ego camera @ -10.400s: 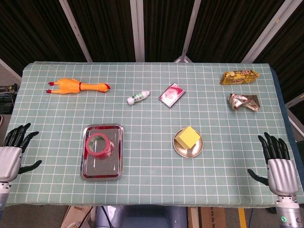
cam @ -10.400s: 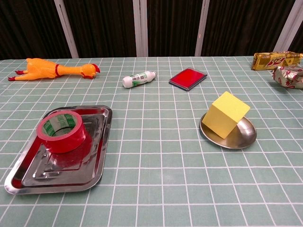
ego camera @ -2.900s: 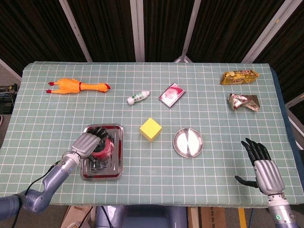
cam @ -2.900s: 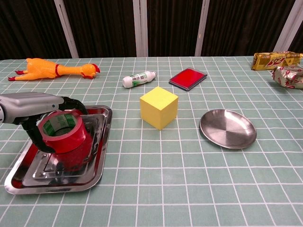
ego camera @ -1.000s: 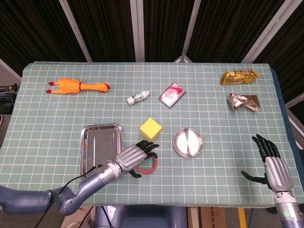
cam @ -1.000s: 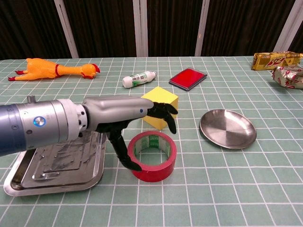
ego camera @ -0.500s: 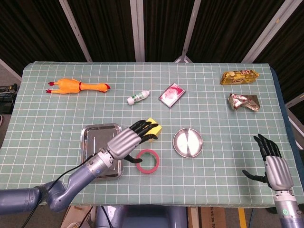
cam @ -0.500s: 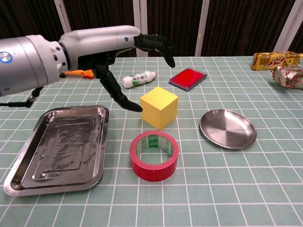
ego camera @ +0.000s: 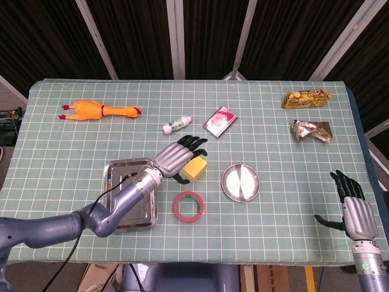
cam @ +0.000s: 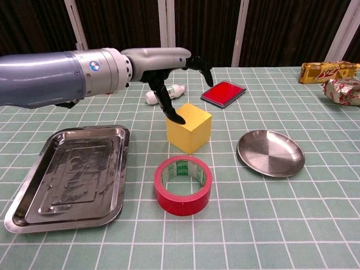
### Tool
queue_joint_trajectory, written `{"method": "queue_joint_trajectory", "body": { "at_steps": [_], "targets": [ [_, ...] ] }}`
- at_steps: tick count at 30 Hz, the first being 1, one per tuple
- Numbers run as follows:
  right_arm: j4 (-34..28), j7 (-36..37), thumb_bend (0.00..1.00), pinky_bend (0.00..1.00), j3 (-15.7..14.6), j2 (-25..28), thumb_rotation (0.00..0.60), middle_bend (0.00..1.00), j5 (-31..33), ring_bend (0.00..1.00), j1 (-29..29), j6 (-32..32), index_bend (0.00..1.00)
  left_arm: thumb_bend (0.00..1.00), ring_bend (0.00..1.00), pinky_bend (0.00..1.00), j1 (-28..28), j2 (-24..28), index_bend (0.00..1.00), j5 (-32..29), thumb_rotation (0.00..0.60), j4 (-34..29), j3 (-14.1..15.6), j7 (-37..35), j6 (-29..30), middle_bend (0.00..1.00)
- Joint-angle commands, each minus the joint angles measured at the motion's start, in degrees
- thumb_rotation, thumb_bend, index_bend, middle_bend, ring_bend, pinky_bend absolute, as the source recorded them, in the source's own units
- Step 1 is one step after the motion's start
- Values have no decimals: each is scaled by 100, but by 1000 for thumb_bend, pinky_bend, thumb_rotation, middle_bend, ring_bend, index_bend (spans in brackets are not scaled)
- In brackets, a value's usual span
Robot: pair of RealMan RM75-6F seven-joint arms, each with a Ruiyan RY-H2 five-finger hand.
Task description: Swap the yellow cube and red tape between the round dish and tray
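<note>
Two containers hold nothing: tray [cam: 67, 174], round dish [cam: 271, 153]. Cube [cam: 189, 128], tape [cam: 183, 185] on desk [cam: 315, 225]. Left hand [cam: 169, 67] spread above cube; right hand [ego camera: 355, 213] spread, idle.

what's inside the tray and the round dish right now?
Both hold nothing: the tray and round dish show bare metal. Red tape and yellow cube sit on the table.

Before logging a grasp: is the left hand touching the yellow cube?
Cannot tell. In the chest view the left hand hangs over the yellow cube, thumb tip overlapping its top edge; neither view shows contact or gap.
</note>
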Motion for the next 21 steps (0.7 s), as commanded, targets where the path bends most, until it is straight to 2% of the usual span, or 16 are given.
{"method": "queue_joint_trajectory", "body": {
  "at_steps": [1,13,21],
  "targets": [
    [-6,-11,46,0,9,12,600,0,13,18,-14,7,14,0,0,0,-172,-230,228,-126,600,335,62,-255,-306,0],
    [-50,41,46,0,-3,54,600,0,-18,19,-44,-15,15,0,0,0,-305,-953,216,-12,600,1443,263,-663,-409,0],
    [-76,66,45,0,18,44,600,0,9,21,-50,-35,17,6,0,19,-381,-1210,216,189,600,1825,359,-882,-481,7]
  ]
}}
